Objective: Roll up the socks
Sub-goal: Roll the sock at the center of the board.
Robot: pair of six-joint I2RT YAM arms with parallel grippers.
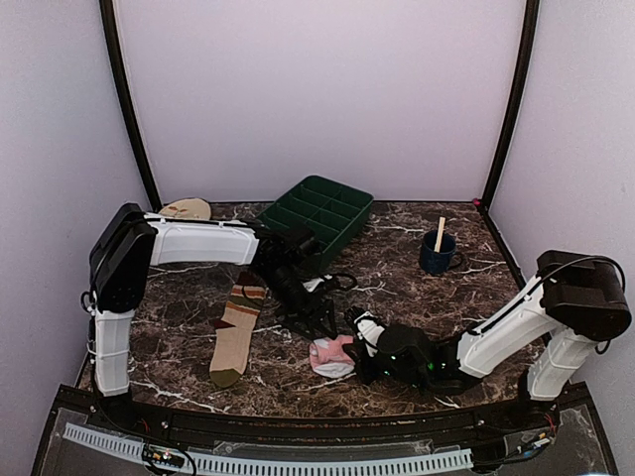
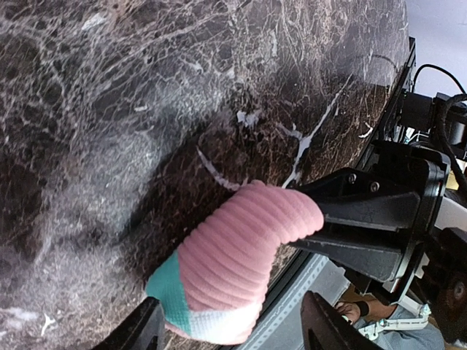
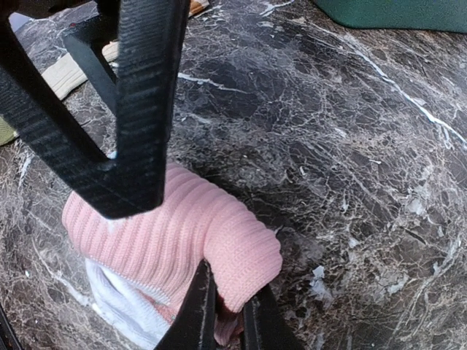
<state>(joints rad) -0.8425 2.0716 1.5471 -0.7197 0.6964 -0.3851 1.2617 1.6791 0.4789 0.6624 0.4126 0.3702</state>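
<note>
The pink sock [image 1: 332, 355] lies bunched up on the marble near the table's front edge, its teal and white patch [image 2: 177, 300] toward the left wrist camera. My right gripper [image 3: 230, 321] is shut on the sock's folded pink end [image 3: 244, 255]. My left gripper [image 2: 233, 335] hangs just above the sock, open; its fingers [image 2: 139, 332] straddle the patched end, and one stands clear of the fabric. The beige striped sock [image 1: 236, 327] lies flat to the left, untouched.
A green divided tray [image 1: 317, 213] sits at the back centre. A blue mug [image 1: 437, 255] holding a wooden stick stands at the back right. A round beige disc [image 1: 186, 209] lies at the back left. The table's front edge runs close in front of the pink sock.
</note>
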